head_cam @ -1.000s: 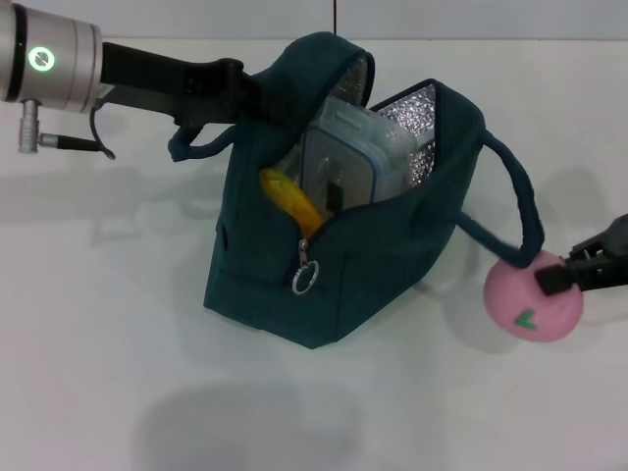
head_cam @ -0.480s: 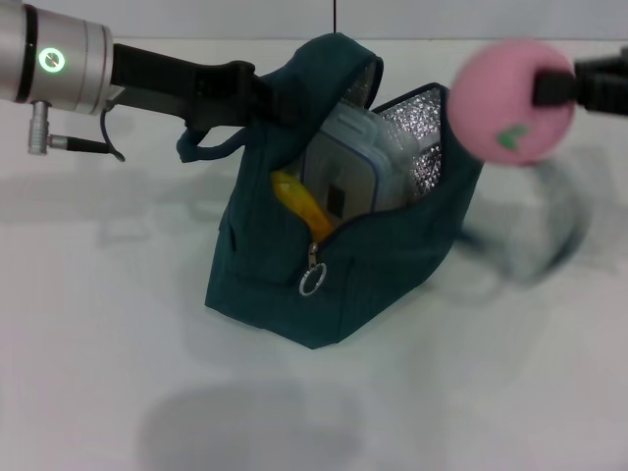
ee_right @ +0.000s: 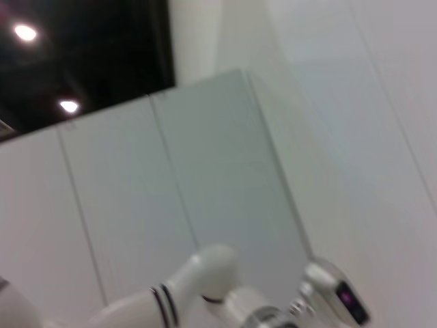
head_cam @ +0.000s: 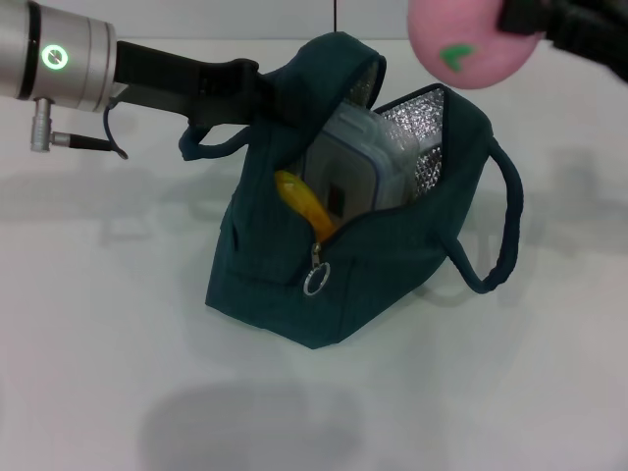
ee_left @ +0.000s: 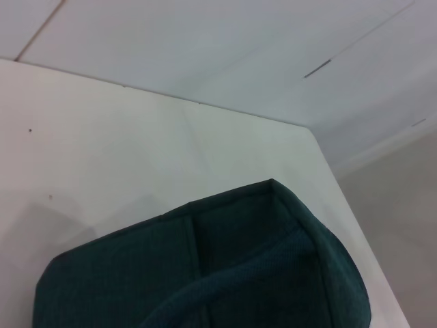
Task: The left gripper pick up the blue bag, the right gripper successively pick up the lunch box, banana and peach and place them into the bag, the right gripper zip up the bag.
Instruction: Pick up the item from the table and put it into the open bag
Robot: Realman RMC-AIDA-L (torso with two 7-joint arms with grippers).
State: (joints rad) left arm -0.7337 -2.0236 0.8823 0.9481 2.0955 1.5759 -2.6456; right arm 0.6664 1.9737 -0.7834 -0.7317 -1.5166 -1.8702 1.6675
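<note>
- Where a second ago the peach [head_cam: 472, 41] was already held above the tabletop [head_cam: 98, 324] at lower right, it now hangs at the top right of the head view, above the blue bag [head_cam: 345, 211], clamped in the right pincer [head_cam: 522, 20].
- The bag's right handle, earlier draped toward the peach, now loops free beside the bag.
- The left pincer [head_cam: 263, 96] still grips the bag's upper left rim, holding the mouth open.
- Inside stand the lunch box [head_cam: 351, 169] and the banana [head_cam: 306, 204].
- The tabletop is plain white; the left wrist view shows pale floor past its corner.
</note>
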